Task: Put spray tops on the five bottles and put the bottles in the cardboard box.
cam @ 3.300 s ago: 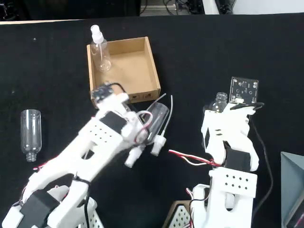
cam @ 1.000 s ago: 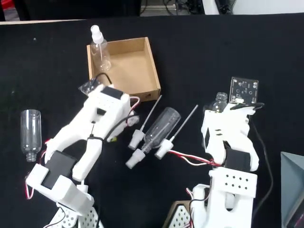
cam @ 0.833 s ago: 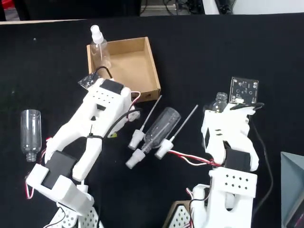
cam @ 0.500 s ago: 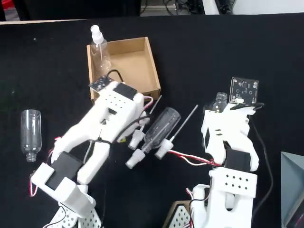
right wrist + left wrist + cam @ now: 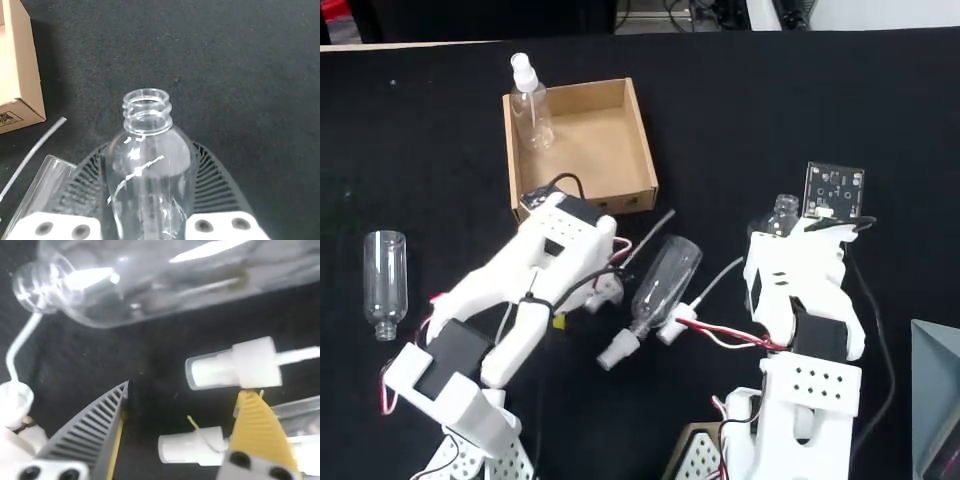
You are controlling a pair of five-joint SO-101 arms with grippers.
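1. The spray top (image 5: 232, 371) for this step lies on its side on the bench (image 5: 820, 100), just ahead of the left claw (image 5: 185, 390), close to its yellow finger (image 5: 255, 430); the claw is spread wide and holds nothing; a second spray top (image 5: 192, 449) lies just beside the first, nearer the claw's base.
2. The open bottle (image 5: 149, 165) that should receive it stands upright, pinched in the right claw (image 5: 150, 150); its threaded neck is free above the jaws.
3. To do it well, I judge: centre the claw on the top's thick white collar, not on its thin tube; keep the neighbouring top out of the bite; lift until the tube hangs down; guide the tube into the neck first; only then seat the collar.
4. A loose bottle (image 5: 663, 280) lies among the tops; a nudge could roll it and scatter them; another uncapped bottle (image 5: 385, 280) lies well apart.
5. The cardboard box (image 5: 595, 150) holds one capped bottle (image 5: 530, 110), upright in a corner; most of the task remains.
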